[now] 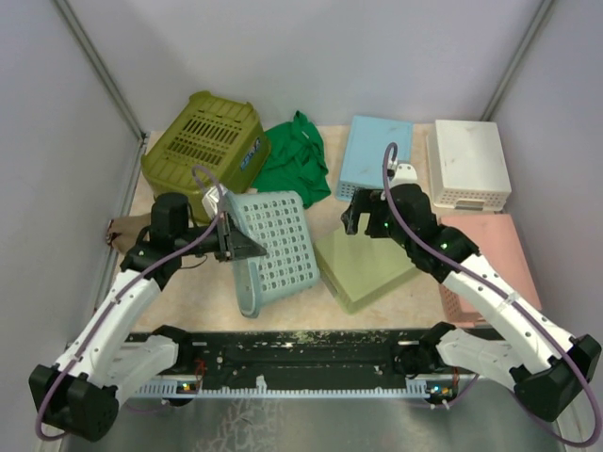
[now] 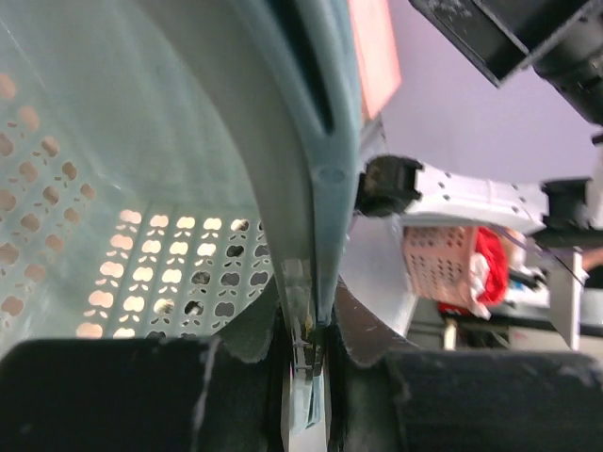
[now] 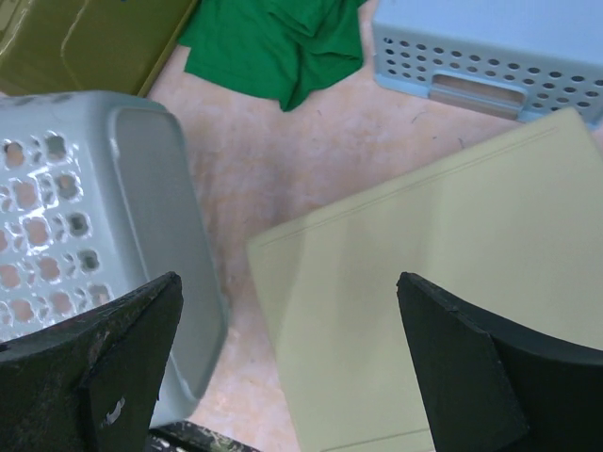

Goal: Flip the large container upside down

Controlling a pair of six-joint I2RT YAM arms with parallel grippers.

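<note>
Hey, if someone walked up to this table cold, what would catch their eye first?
The pale blue perforated basket, tipped up on its side left of centre, its rim pinched by the left gripper. Next, the right gripper hanging open above a pale green box at centre.

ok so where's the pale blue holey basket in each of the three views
Top external: the pale blue perforated basket is left of centre, tipped on its side, with the left gripper shut on its rim.
Left wrist: it fills the left half, its rim running down into the gripper.
Right wrist: it sits at the left edge.
Shared landmark: the green cloth beyond the basket, in the top and right wrist views only.
</note>
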